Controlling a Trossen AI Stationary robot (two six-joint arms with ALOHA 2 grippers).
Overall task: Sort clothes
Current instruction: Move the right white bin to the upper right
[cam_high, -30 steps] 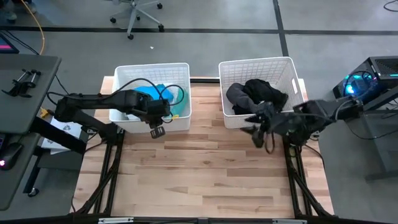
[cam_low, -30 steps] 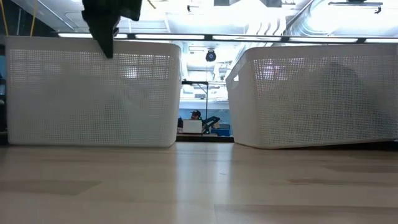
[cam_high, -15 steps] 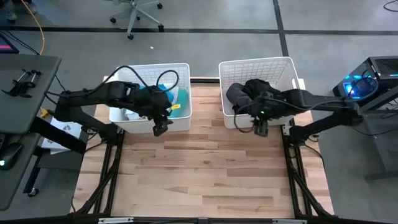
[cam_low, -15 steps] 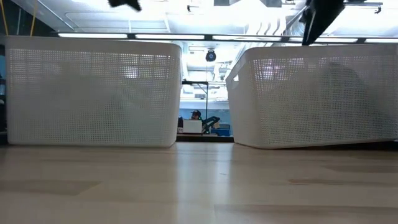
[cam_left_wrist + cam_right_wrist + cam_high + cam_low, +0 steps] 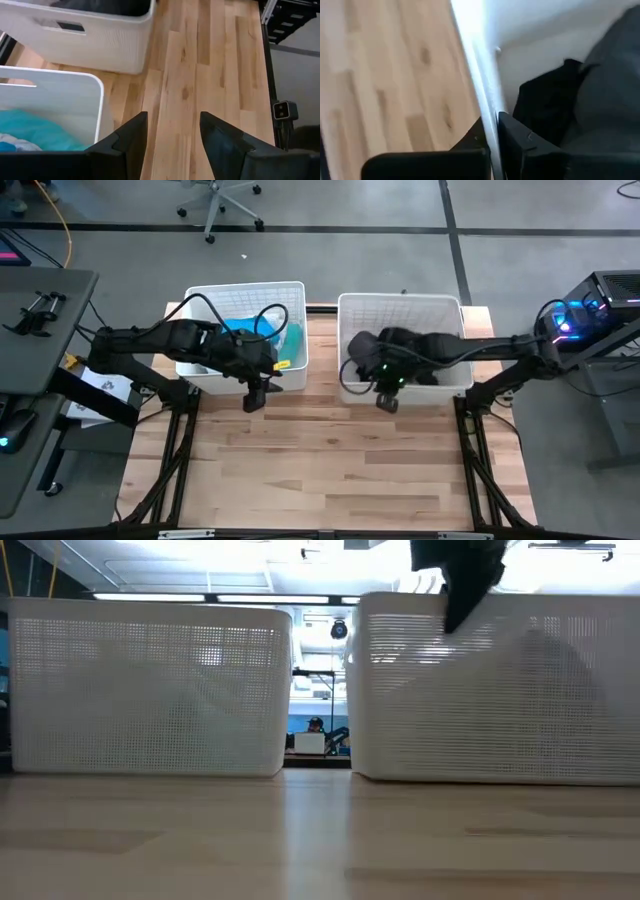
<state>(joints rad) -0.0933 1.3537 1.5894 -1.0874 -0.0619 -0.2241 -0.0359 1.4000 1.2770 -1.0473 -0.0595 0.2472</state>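
Teal and blue clothes (image 5: 250, 335) lie in the left white basket (image 5: 245, 288). Black and dark grey clothes (image 5: 405, 350) lie in the right white basket (image 5: 440, 305). My right gripper (image 5: 385, 395) is at the near wall of the right basket and is shut on it; it also shows in the low view (image 5: 465, 580). My left gripper (image 5: 255, 393) is open and empty above the table, just in front of the left basket's near right corner; bare wood shows between its fingers in the left wrist view (image 5: 172, 125). My right gripper holds the top edge of the right basket's near wall (image 5: 480, 85), left of the wall's middle. One finger (image 5: 520, 137) is inside the basket and the other (image 5: 475, 137) outside. The fingers come from above, pointing down. The basket stands flat on the table.
The two baskets stand side by side at the table's far edge with a narrow gap (image 5: 320, 740) between them. Bare wooden tabletop (image 5: 330, 460) lies in front of them. Desks and equipment stand beside the table on both sides.
My right gripper has shifted slightly toward the left, come down over the right basket's near wall and shut on it. The basket has slid toward the table's left, closer to the left basket, and turned square to the table.
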